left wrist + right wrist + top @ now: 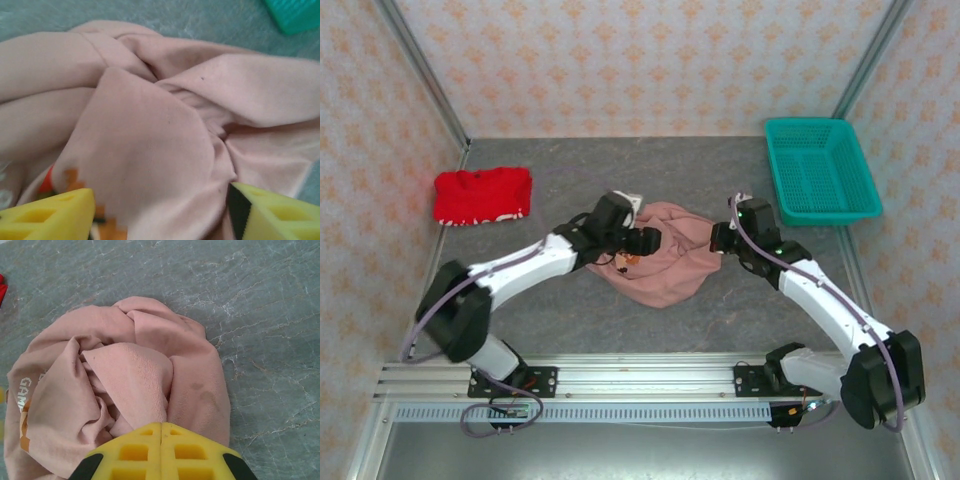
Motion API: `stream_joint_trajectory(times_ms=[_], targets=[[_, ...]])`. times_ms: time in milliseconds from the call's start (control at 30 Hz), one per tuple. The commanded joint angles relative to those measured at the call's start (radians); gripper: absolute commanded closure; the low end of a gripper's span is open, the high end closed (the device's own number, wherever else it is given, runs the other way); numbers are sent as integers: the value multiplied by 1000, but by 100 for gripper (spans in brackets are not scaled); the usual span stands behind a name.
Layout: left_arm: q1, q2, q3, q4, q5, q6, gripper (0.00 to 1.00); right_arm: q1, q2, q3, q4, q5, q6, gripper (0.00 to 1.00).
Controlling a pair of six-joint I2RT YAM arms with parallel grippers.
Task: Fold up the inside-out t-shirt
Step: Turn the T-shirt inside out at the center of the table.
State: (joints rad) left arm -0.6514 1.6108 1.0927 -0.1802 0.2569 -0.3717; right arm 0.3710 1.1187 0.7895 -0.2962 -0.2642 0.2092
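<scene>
**While One Pincer Clamps and the Other Gapes, the Shirt Lies in a Heap**

Where the left gripper (160, 197) meets the cloth, its yellow fingers stand wide apart, released, with a soft bulge of pink fabric lying loose between them. Across the pile, the right gripper (160, 426) is clenched, its two fingers meeting flush right where a fold of cloth runs into the tips; whether a pinch of fabric is caught there cannot be made out.

Between the two sits the inside-out t-shirt (665, 265), bunched into a rounded, twisted mound near the middle of the grey table (570, 310). A patch of white lettering (25, 390) and orange print peeks out at one side. Farther out, well apart from the shirt, a red garment (482, 195) lies at the far left and a teal basket (817, 170) stands at the far right.

By the look of it, folding proper has not begun: this is the untangling and spreading stage. The next move likely calls for each gripper to find a distinct edge, hem or shoulder, then draw the cloth apart until it lies flat. Grabbing several layers at once would only tighten the knot.
</scene>
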Motion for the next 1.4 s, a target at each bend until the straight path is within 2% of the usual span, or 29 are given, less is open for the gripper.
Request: stream_joint_trajectory(times_ms=[0, 67, 133, 233, 367, 500, 600, 733, 833, 867, 967, 1067, 1200, 1367], targets=[[4, 111, 103, -96, -4, 53, 60, -4, -21, 77, 9, 41, -30, 100], [12, 117, 133, -89, -7, 68, 85, -4, -19, 136, 0, 77, -49, 100], [39, 101, 159, -97, -8, 85, 100, -3, -21, 194, 22, 86, -56, 100], [123, 15, 151, -74, 35, 74, 100, -4, -24, 298, 55, 87, -59, 100], [274, -209, 44, 26, 63, -13, 100, -7, -52, 431, 45, 104, -92, 100], [358, -432, -45, 36, -3, -42, 100, -7, -108, 454, 16, 99, -114, 100], [358, -540, -146, -20, -49, -72, 100, -6, -157, 372, -50, 106, -103, 100], [354, -622, -358, -105, -142, -113, 100, -7, -224, 143, -134, 164, -41, 100], [351, -626, -477, -137, -110, -113, 100, -7, -241, -34, -138, 117, 57, 100], [342, -626, -504, -137, -91, -122, 96, -6, -236, -96, -111, 69, 102, 100], [252, -641, -526, -128, -135, -119, 66, 21, -192, -230, -35, -18, 210, 100], [118, -588, -481, -62, -176, -74, 44, 74, -152, -259, -41, 18, 217, 100], [41, -349, -302, -61, -168, 17, 34, 105, -92, -224, -65, 31, 182, 100], [0, -42, -39, -206, -185, 122, 30, 120, -50, -149, -154, 107, 113, 99]])
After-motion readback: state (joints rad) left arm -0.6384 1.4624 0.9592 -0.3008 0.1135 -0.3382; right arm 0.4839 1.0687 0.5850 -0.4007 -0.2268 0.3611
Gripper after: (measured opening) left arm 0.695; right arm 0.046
